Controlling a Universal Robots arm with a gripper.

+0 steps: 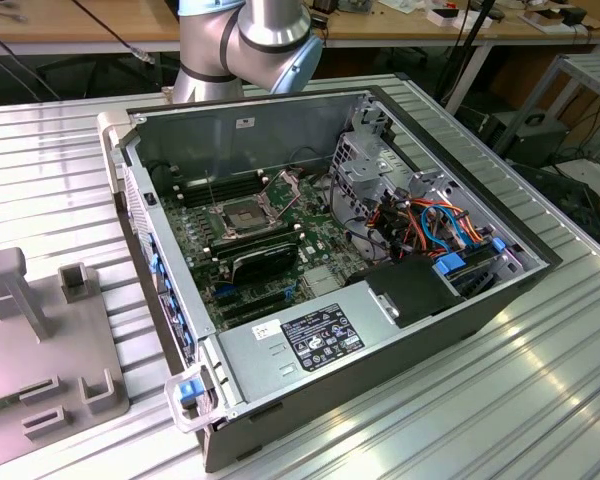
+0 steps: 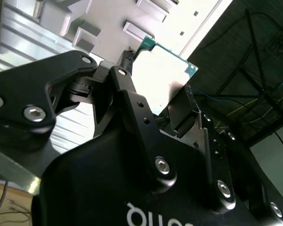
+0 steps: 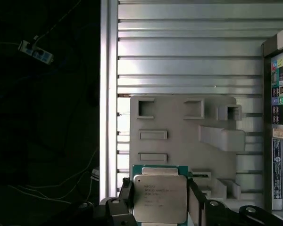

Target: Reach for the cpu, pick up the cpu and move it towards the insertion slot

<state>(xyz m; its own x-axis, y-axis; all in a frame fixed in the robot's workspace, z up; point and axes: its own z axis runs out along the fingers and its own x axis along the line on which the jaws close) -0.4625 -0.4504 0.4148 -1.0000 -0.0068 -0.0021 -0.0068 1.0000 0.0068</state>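
cpu (image 3: 159, 200): I see it held off the surface in the claw (image 3: 159, 207), metal lid facing the first wrist view, green edge showing along one side; in the second wrist view it sits as a pale square with a green rim between the black links.
claw: closed on the cpu, one finger (image 3: 124, 197) on each of two opposite edges; the lid and the underside are left free as far as I can judge.
where it hangs: above the grey fixture plate (image 3: 179, 122) with its pockets and blocks, which lies on the ribbed metal tabletop (image 3: 188, 52), beside the open computer case (image 1: 450, 330).
insertion slot (image 1: 238, 217): in the exterior view, a square silver-framed socket on the motherboard (image 1: 280, 260) inside the case, its frame apparently folded up behind it; well apart from the fixture plate.
handling: I judge the chip light, flat and stiff, with a smooth lid that would slip under a loose pinch; the contact face is delicate, so edge grip is the right hold.
risk: tilting in the grip, though I cannot tell from these views how squarely it sits.
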